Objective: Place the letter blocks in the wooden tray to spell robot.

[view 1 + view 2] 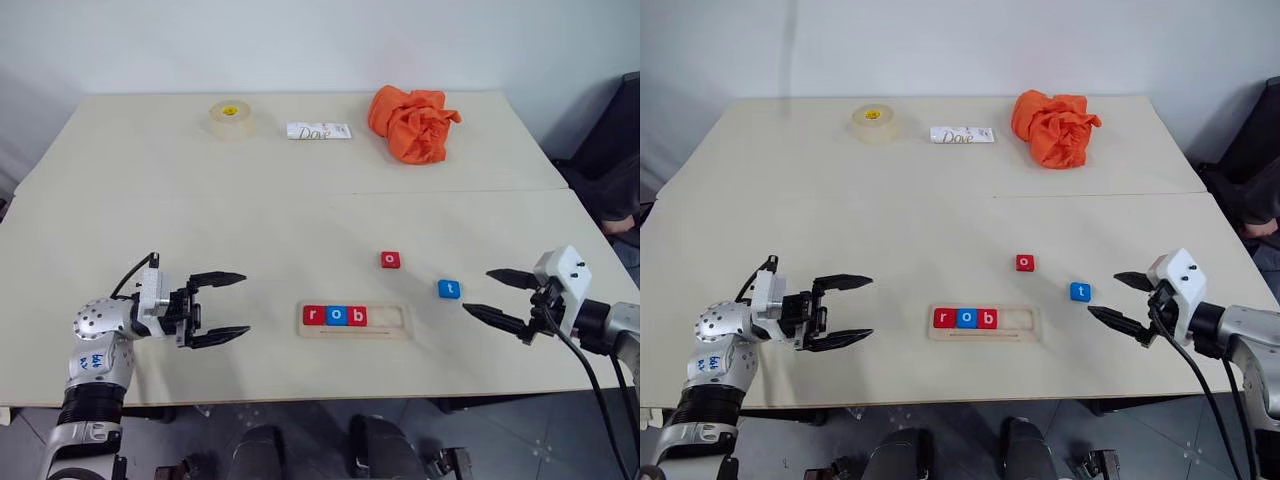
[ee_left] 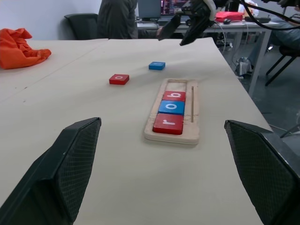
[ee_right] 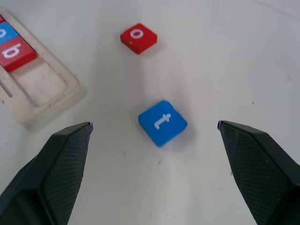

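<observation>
tape roll (image 1: 231,119), dove wrapper (image 1: 319,131) and orange cloth (image 1: 411,122) lie far back on the desk (image 1: 150,220). wooden tray (image 1: 356,320) runs left-right holding r, o, b; red o block (image 1: 390,260) and blue t block (image 1: 449,289) lie loose rightward. both the left end effector (image 1: 228,308) and the right end effector (image 1: 500,296) gape wide, empty.

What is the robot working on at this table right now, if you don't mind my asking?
It is spelling "robot" with letter blocks in the wooden tray. The red r, blue o and red b already sit in the tray, leaving two slots free. The second red o and the blue t lie loose on the table. The right end effector is open beside the t; the left end effector is open and holds nothing.
</observation>
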